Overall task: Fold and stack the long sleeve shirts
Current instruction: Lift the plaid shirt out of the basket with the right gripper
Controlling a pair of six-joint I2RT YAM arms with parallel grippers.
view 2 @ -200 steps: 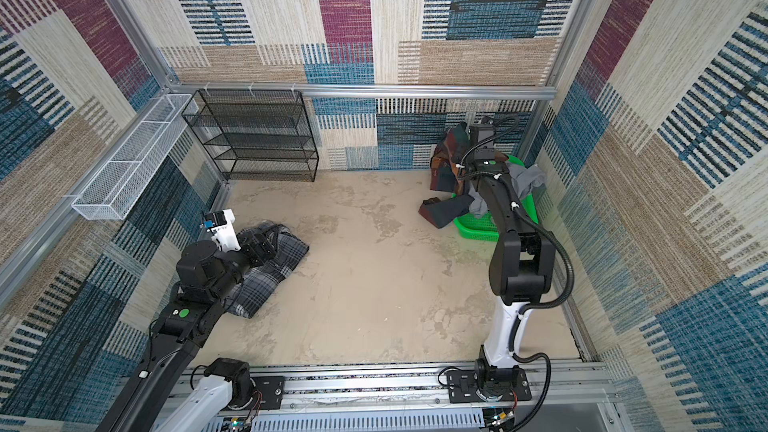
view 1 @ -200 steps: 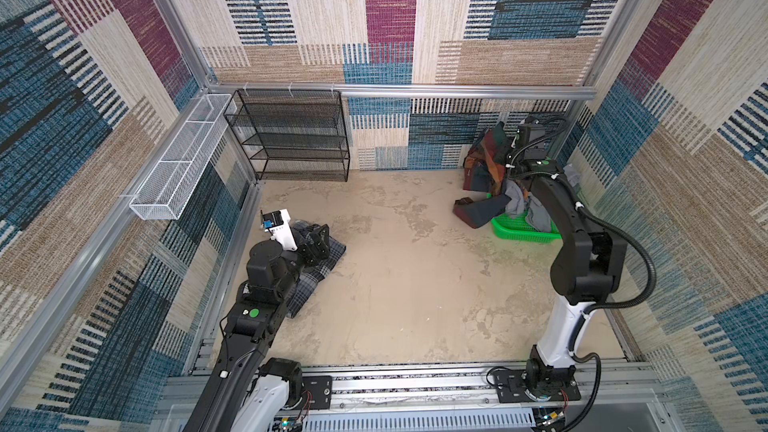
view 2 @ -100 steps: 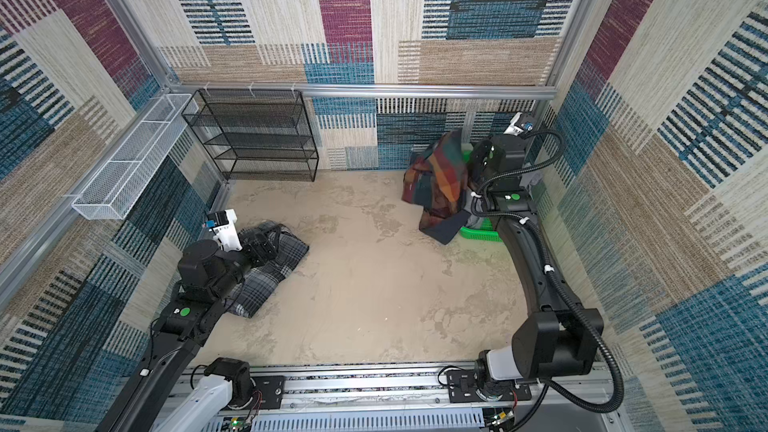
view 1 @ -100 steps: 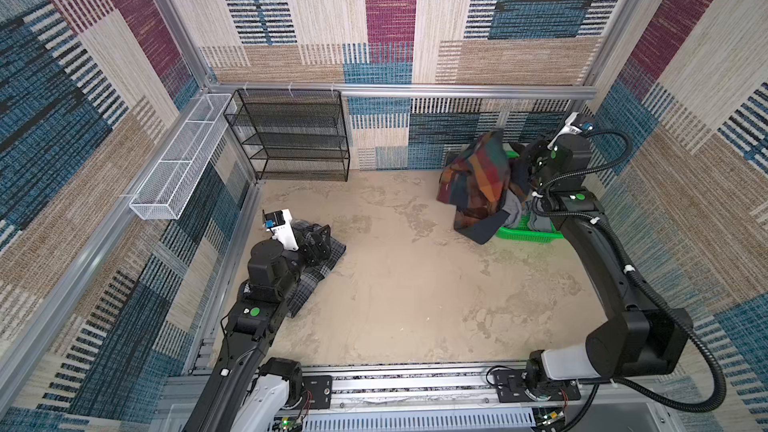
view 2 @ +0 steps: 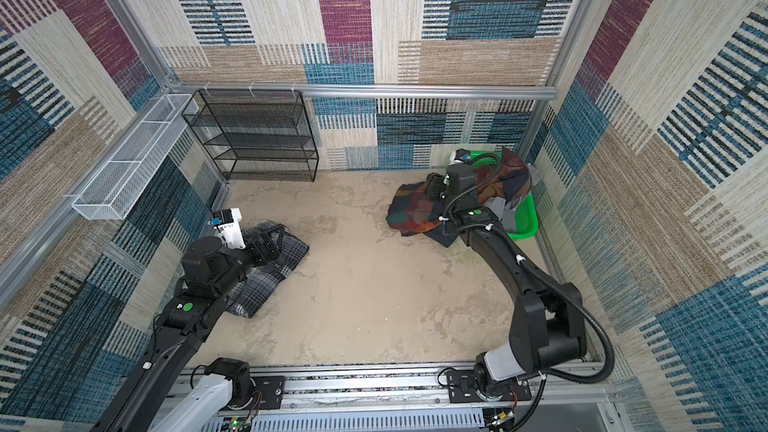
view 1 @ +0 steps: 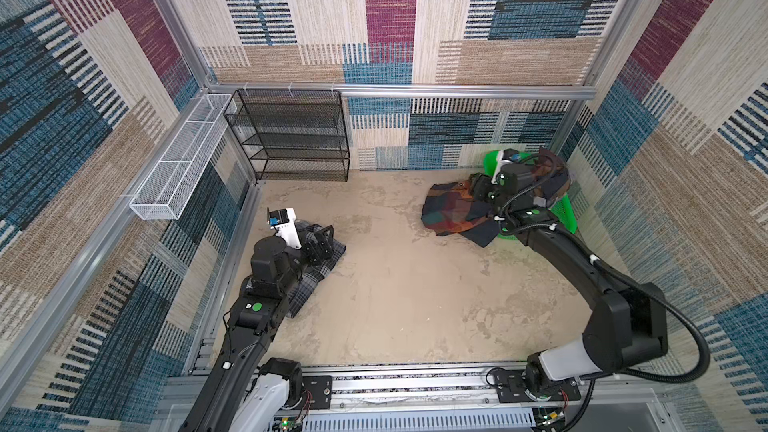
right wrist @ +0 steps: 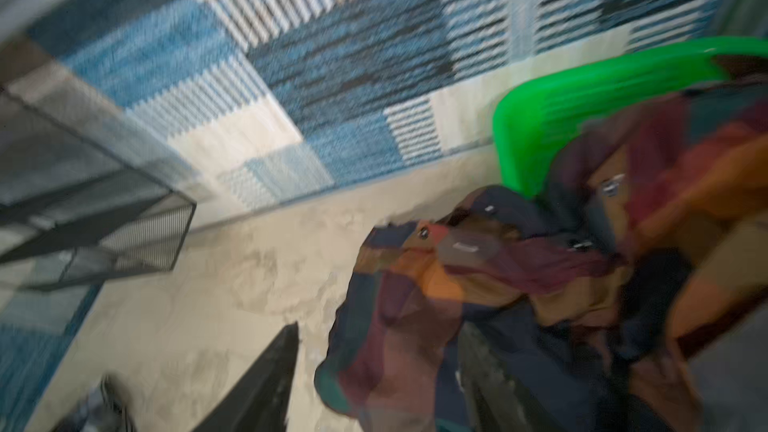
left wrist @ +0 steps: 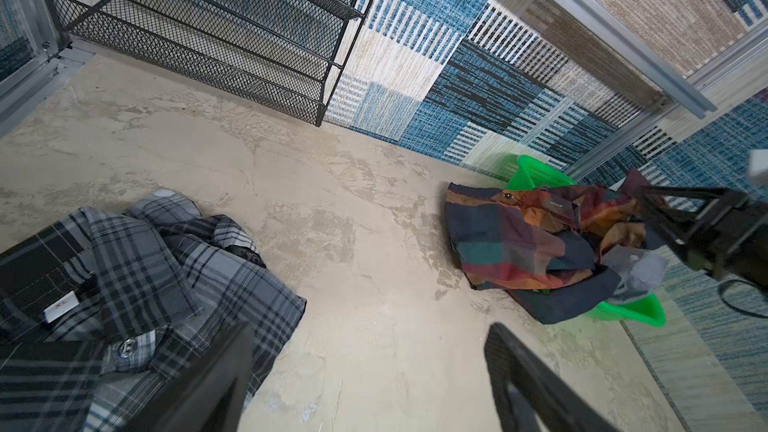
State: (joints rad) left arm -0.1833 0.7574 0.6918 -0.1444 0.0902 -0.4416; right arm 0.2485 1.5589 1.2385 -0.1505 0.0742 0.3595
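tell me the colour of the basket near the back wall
Bright green basket, clearest in the left wrist view.

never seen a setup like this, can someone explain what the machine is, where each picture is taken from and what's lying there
These are two black robot arms fixed at the near edge of a table. Two pictures look down from overhead, side by side; the other two come from a camera on each arm's wrist. The left hand is open above a rumpled grey shirt, holding nothing. The right hand is over a colourful shirt that spills from a green basket onto the table; its wrist picture is blurred, but the fingers look apart. A black rack stands at the back.
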